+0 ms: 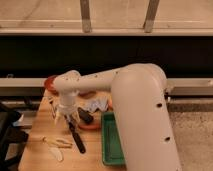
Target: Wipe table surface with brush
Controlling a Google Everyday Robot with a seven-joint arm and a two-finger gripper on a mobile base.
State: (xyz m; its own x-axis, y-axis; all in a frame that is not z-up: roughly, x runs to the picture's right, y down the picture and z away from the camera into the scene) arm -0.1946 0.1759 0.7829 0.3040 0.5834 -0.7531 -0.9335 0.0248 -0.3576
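Note:
The light tan wooden table surface (37, 156) fills the lower left. The brush (76, 136), a long slim black stick, lies slanted on it, from under the gripper down toward the front. My gripper (67, 118) hangs from the white wrist straight over the brush's upper end, well above the tabletop. I cannot tell whether it touches the brush. The large white arm reaches in from the right and hides much of the table's right side.
A green tray (111, 145) lies right of the brush. A short black block (85, 116) and an orange-red stick (91, 127) lie between them. A red bowl (50, 83) stands at the back left, a crumpled cloth (98, 104) behind, and yellowish peel (55, 145) at the front left.

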